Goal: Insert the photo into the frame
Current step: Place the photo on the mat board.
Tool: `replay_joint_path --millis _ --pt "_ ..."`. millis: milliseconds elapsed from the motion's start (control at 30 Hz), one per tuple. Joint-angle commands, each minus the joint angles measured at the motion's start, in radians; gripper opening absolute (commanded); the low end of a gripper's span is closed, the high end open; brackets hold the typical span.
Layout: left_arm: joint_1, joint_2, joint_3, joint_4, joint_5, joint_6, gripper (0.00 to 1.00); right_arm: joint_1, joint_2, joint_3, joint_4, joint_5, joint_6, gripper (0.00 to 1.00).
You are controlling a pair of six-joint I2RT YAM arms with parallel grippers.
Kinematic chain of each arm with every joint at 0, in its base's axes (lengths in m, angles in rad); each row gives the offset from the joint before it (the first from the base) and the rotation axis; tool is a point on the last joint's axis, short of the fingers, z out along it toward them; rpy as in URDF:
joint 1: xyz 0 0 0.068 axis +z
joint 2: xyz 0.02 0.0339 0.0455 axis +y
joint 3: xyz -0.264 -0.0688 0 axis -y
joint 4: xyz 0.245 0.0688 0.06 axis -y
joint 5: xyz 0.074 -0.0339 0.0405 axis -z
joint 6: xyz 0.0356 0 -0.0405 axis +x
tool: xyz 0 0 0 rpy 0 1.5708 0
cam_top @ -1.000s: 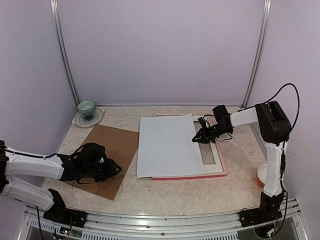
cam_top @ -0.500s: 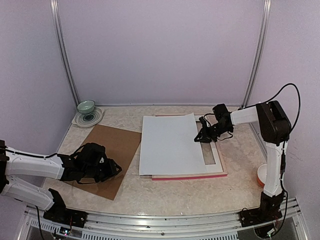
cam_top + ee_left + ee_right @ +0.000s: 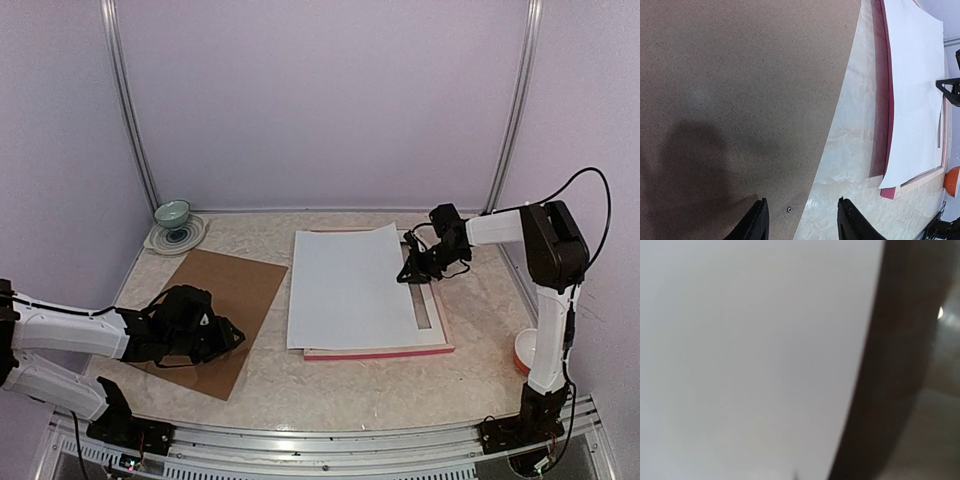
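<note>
Enclosure: pale lilac walls, beige marbled tabletop (image 3: pixel 350 390).

Overhead view.
- Frame (image 3: pixel 380 353): large, rectangular, narrow rails, bright pink along the near edge. It lies flat, right of centre.
- White mat board (image 3: pixel 436 325) with a rectangular window: it rests on the frame, and only its right strip is uncovered.
- Photo (image 3: pixel 350 290): a large rectangular sheet, plain white side up. It lies over the mat board and frame but is not seated inside the rails.
- My right pincer (image 3: pixel 405 274): clamped on the photo's right edge.
- Plain brown backing board (image 3: pixel 225 290): flat at the left, apart from the frame.
- My left pincer (image 3: pixel 222 338): low over the board's near part.
- Green bowl (image 3: pixel 172 212): on a plate in the far left corner.
- Orange round object (image 3: pixel 522 352): beside my right arm.

Left wrist view.
- My two fingers (image 3: pixel 757 222) stand apart with nothing between them, above the board's edge where the tabletop begins.
- Beyond them is the frame's dark pink side rail, with the white sheet on top.

Right wrist view.
- The blurred white sheet fills most of the picture.
- A dark band (image 3: pixel 890 365) runs down the right side.
- I cannot make out my own fingers here.
</note>
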Motion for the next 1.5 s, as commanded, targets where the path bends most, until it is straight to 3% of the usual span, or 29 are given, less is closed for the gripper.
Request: replay_joint_path --millis 0,833,1467 --pt "-0.005 0.016 0.001 0.026 0.015 0.008 0.47 -0.020 -0.042 0.009 -0.045 0.038 -0.031 0.05" --pt "0.006 0.040 -0.029 0.079 0.051 0.050 0.48 -0.065 -0.064 0.088 -0.213 0.140 -0.139 0.06" --pt "0.022 0.087 -0.033 0.119 0.078 0.064 0.48 -0.067 -0.043 0.112 -0.244 0.166 -0.203 0.08"
